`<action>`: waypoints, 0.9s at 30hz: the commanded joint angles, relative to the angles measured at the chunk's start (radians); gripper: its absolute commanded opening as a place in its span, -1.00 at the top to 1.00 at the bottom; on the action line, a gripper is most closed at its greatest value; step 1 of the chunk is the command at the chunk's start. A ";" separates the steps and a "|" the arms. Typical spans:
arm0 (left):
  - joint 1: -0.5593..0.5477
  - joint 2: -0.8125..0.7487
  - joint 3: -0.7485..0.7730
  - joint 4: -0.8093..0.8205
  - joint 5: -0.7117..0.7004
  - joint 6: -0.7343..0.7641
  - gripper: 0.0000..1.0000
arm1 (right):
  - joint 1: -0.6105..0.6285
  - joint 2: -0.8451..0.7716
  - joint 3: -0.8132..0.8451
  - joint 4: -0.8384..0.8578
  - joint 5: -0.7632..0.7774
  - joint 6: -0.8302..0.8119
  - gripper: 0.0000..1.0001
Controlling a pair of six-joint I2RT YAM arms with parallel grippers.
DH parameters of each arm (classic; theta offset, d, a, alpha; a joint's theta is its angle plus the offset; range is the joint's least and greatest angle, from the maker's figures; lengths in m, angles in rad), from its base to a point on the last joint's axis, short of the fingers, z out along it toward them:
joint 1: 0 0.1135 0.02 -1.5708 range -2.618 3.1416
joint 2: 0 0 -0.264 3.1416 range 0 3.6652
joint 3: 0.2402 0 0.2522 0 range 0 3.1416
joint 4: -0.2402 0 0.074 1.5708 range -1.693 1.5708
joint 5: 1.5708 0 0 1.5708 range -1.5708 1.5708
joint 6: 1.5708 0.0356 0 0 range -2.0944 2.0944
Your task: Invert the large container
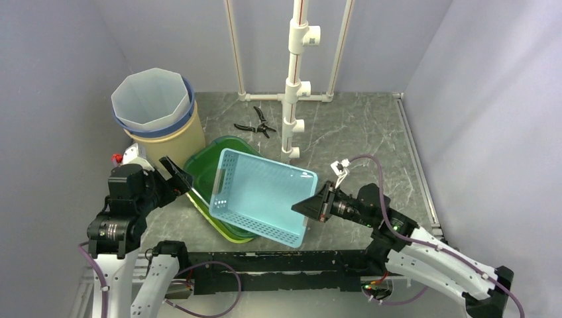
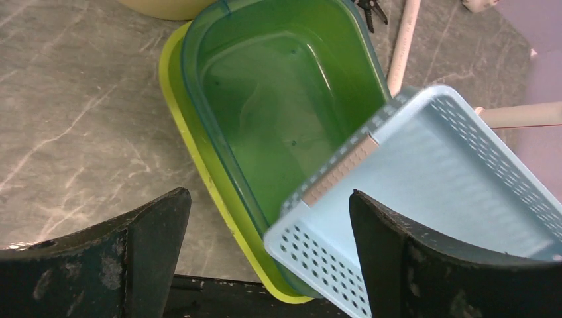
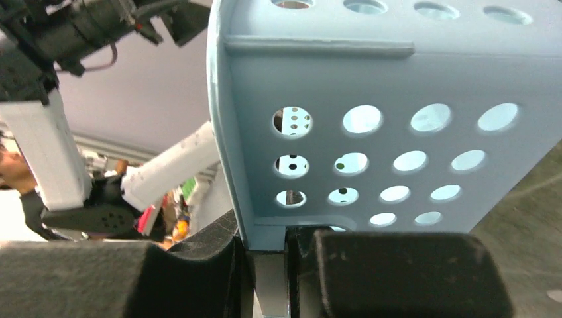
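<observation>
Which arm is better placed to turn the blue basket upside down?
The right arm. The right gripper is shut on one end wall of the blue basket, which already stands tilted over the green tub. The left gripper is open and holds nothing.

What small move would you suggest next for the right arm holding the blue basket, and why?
Probably roll the wrist to tip the blue basket right over: the right pincer is shut on its rim, the left pincer stands open, and the basket is tilted over the green tub, opening up.
</observation>
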 commanded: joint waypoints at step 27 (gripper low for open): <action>0.005 -0.049 -0.187 0.172 0.000 0.070 -0.89 | 0.002 -0.256 0.650 -1.085 0.507 -0.331 1.00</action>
